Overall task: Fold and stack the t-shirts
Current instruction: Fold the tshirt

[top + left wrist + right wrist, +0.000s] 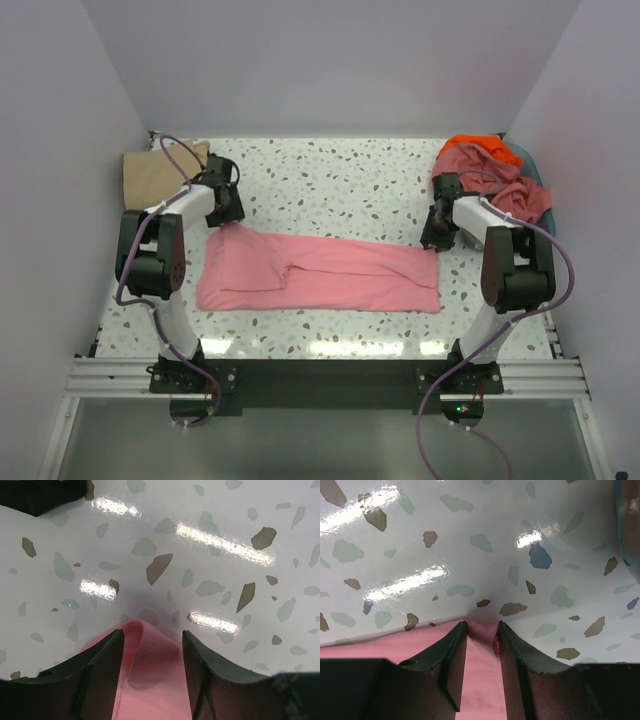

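On the counter, near middle: a light pink shirt (320, 272) lies flat as a long band running left to right, with one layer doubled over.
Left claw (228, 205): down at the band's far-left corner; its fingers are parted with a ridge of pink cloth between them, so it is released and not yet pinching.
Right claw (437, 232): down at the far-right corner; its fingers stand closer together astride the cloth edge with a gap showing, so it is also released.
Step in hand: probably taking both far corners for the next fold.
Next move calls for: both claws clenching on cloth alone, then lifting together and carrying the far edge evenly toward the near one, so the band does not skew.
Other shirts: a folded tan shirt (155, 175) at far left; a dusty pink and orange heap (490, 180) at far right, over a blue basket (533, 165).
Counter (340, 185): glossy white with grey and brown flecks and streaks of lamp glare.
Room: plain pale walls (330, 60) on three sides.
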`<state>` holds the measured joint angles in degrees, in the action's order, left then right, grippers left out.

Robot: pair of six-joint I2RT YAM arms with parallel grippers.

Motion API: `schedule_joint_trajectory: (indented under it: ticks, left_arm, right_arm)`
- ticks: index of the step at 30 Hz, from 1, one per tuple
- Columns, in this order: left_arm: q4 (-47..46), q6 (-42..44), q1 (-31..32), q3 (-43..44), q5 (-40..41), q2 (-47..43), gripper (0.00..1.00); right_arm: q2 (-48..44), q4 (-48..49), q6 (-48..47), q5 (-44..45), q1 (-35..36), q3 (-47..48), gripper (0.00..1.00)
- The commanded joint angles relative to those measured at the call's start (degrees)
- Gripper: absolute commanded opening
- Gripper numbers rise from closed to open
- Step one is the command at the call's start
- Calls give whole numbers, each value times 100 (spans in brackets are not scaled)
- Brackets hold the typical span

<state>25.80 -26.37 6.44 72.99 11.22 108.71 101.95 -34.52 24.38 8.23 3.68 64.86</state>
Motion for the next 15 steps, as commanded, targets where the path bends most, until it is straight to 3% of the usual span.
schedule_joint_trajectory:
  ticks: [1, 15]
  left_arm:
    - [-137, 79, -55, 180, 29, 54, 54]
    - [-84, -140, -125, 110, 345, -7, 45]
  right_arm:
    - [-17, 156, 32, 126, -26, 0, 35]
    - [0, 86, 5, 170, -34, 44, 32]
